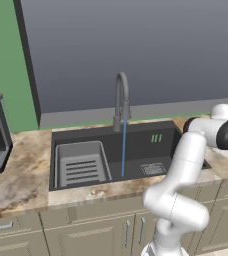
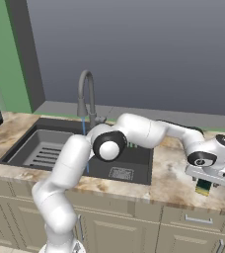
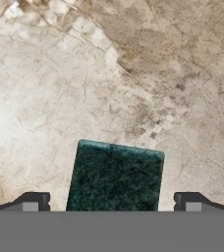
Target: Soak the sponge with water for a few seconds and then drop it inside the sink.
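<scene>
The water, a thin bright-blue stream, already runs from the grey gooseneck faucet into the wide dark charcoal sink. The small sponge, with its dark green side up, lies on the beige marble counter to the right of the sink. The end effector hangs just above it, fingers wide apart on either side, holding nothing. Grasping, soaking and dropping are all left to do.

No writing, labels, brand names or numbers can be read anywhere in these pictures. The only mark is a set of three short green strokes on the back inner wall of the sink, and these spell nothing.
</scene>
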